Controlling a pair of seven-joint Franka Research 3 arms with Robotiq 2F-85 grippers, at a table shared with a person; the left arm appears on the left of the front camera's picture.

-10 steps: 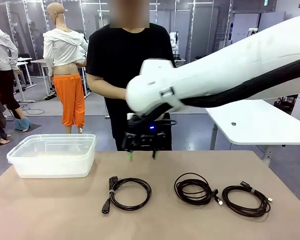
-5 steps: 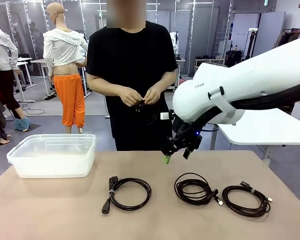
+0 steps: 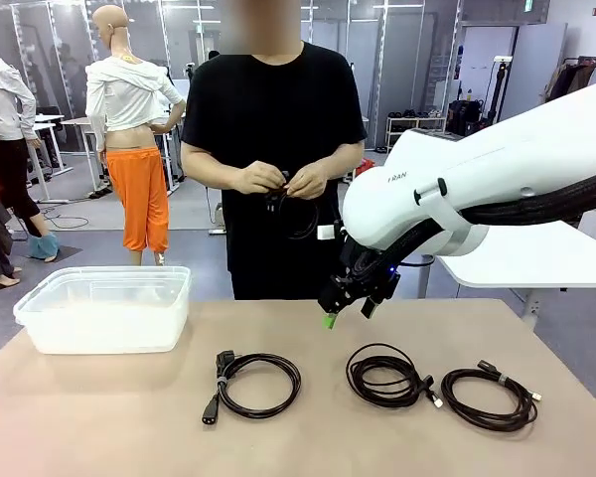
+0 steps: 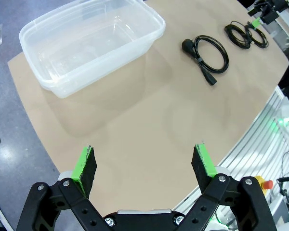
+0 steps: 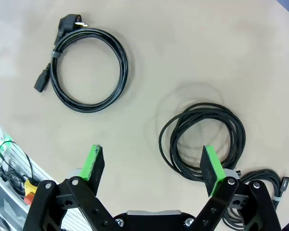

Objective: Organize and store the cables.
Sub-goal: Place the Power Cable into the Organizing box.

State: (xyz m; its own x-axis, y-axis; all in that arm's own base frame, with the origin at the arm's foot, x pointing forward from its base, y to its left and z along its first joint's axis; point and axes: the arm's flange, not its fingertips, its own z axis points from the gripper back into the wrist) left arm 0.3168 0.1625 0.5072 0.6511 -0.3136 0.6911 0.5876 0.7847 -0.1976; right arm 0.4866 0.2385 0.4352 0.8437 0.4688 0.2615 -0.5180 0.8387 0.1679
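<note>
Hanging mid-frame with jaws wide and empty, the right gripper (image 3: 347,314) ought to straddle the middle cable (image 3: 353,378) below it, catching every loop.

Left cable (image 3: 256,386), middle cable (image 3: 385,376), right cable (image 3: 489,396): black, coiled, flat on the table (image 3: 99,427); fourth cable (image 3: 298,214) in person's hands (image 3: 258,180).

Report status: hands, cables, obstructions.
Left hand open, high over table. Right hand open, hovering near middle cable. Three cables on table, none in bin. Person holds fourth cable.
</note>
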